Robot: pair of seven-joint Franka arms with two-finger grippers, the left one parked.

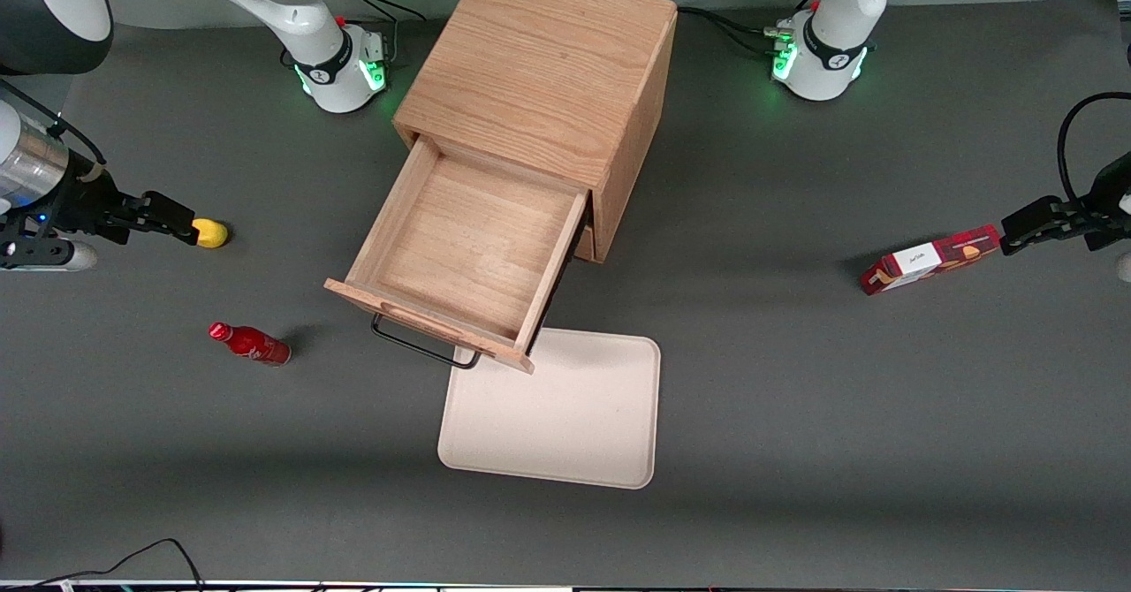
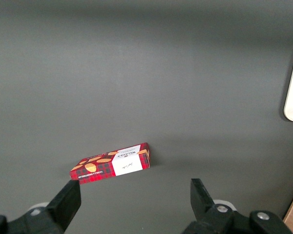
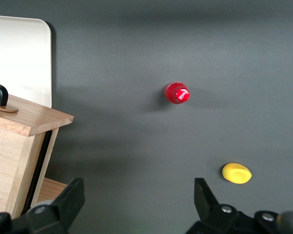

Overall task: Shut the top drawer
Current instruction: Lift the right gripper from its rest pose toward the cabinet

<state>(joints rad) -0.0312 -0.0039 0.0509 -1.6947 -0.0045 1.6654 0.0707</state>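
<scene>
Flat cream tray (image 1: 565, 424): on the counter, nearest the camera.
Top drawer (image 1: 464, 252): pulled out.
Claw (image 1: 172, 218): spread wide, holding nothing, beside a small yellow lump (image 1: 211, 233).

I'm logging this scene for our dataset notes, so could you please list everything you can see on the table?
Cabinet: one, light oak, mid-table.
Top drawer: one, light oak, pulled fully out, nothing inside, black wire handle.
Tray: one, cream, flat on the table, nearer the front camera than the cabinet, partly under the drawer's front.
Bottle: one, red, toward the working arm's end.
Yellow object: one, small, beside the gripper.
Box: one, red plaid, toward the parked arm's end.
Gripper: one, black, open, high over the table, well away from the drawer.
</scene>
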